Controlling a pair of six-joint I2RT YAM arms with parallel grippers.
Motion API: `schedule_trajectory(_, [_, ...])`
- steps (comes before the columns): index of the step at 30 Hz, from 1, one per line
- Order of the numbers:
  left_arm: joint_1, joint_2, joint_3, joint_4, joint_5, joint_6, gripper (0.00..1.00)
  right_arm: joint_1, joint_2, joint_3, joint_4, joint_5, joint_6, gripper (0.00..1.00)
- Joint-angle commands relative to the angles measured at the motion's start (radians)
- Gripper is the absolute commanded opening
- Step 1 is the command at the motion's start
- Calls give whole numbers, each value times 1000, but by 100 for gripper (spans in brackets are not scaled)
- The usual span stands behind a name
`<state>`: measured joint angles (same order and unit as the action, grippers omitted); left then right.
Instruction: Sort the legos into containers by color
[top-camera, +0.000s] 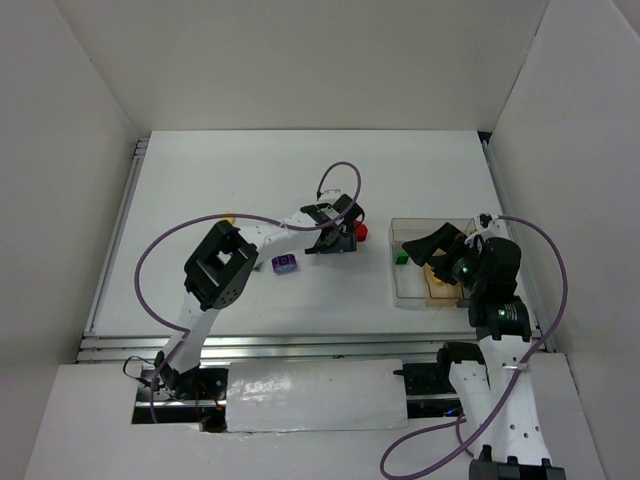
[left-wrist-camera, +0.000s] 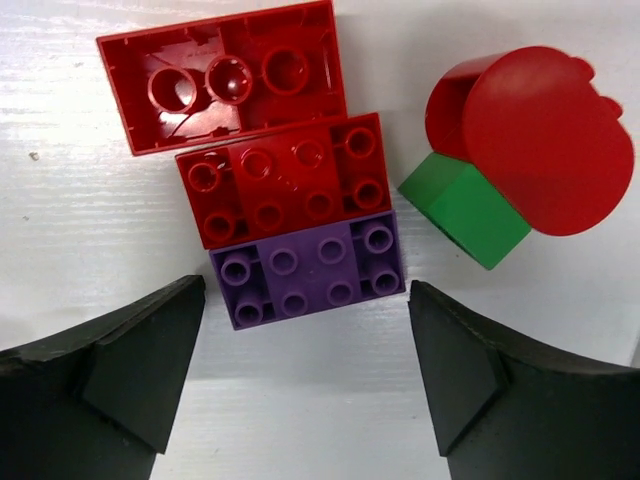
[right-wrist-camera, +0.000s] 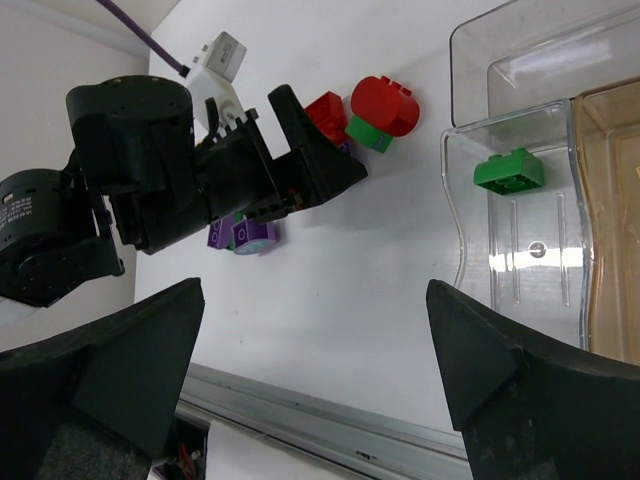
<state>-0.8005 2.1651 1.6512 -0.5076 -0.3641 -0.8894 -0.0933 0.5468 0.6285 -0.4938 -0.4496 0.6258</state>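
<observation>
My left gripper (left-wrist-camera: 305, 370) is open and empty, its jaws wide apart just short of a purple brick (left-wrist-camera: 310, 268). Behind that brick lie a red brick (left-wrist-camera: 285, 180) and an upturned red brick (left-wrist-camera: 225, 75). To the right a round red piece (left-wrist-camera: 545, 135) rests against a green brick (left-wrist-camera: 465, 208). From above, the left gripper (top-camera: 335, 240) covers this cluster beside the red piece (top-camera: 361, 232). My right gripper (right-wrist-camera: 315, 370) is open and empty, and sits over the clear container (top-camera: 412, 290), also seen in the right wrist view (right-wrist-camera: 470, 250). The container holds one green brick (right-wrist-camera: 510, 170).
A separate purple piece (top-camera: 285, 263) lies left of the cluster, also in the right wrist view (right-wrist-camera: 240, 235). A small yellow brick (top-camera: 229, 215) lies further left. The container has a tan compartment (right-wrist-camera: 610, 220). White walls enclose the table; a metal rail (top-camera: 300, 345) runs along the near edge.
</observation>
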Motion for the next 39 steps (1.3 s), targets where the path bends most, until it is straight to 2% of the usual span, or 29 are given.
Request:
schedule_trajectory(1, [3, 44, 44, 1, -12, 10, 94, 9, 5, -10, 55, -31, -20, 99])
schedule_trajectory(5, [3, 50, 35, 9, 4, 4, 80, 10, 2, -15, 54, -26, -26, 99])
schedule_trajectory(6, [3, 47, 16, 17, 4, 3, 71, 9, 2, -13, 52, -26, -26, 100])
schedule_trajectory(7, [3, 33, 6, 20, 5, 1, 66, 9, 2, -15, 54, -26, -28, 100])
schedule_trajectory(9, [4, 18, -22, 23, 1, 0, 47, 9, 4, -18, 55, -27, -28, 100])
schedule_trajectory(10, [4, 0, -30, 17, -2, 0, 32, 9, 4, -19, 61, -27, -25, 100])
schedule_trajectory(12, [1, -25, -60, 11, -4, 4, 10, 9, 10, -29, 69, -38, -23, 100])
schedule_trajectory(14, [-2, -62, -80, 24, 10, 32, 0, 9, 16, -44, 90, -50, -12, 100])
schedule_trajectory(18, [-32, -149, -172, 70, 25, 95, 0, 10, 34, -65, 133, -101, 9, 100])
schedule_trajectory(22, [-72, -311, -296, 181, 66, 211, 0, 10, 44, -70, 155, -132, 23, 100])
schedule_trajectory(28, [-143, -565, -553, 460, 126, 410, 0, 13, 51, -64, 164, -127, 63, 100])
schedule_trajectory(32, [-189, -680, -706, 648, 294, 530, 0, 33, 68, -67, 185, -132, 90, 96])
schedule_trajectory(34, [-206, -724, -731, 713, 344, 587, 0, 87, 99, -61, 199, -139, 100, 95])
schedule_trajectory(37, [-238, -763, -757, 758, 396, 635, 0, 270, 137, -30, 179, -63, 84, 94])
schedule_trajectory(39, [-243, -772, -751, 758, 432, 661, 0, 340, 156, -24, 184, -44, 71, 94])
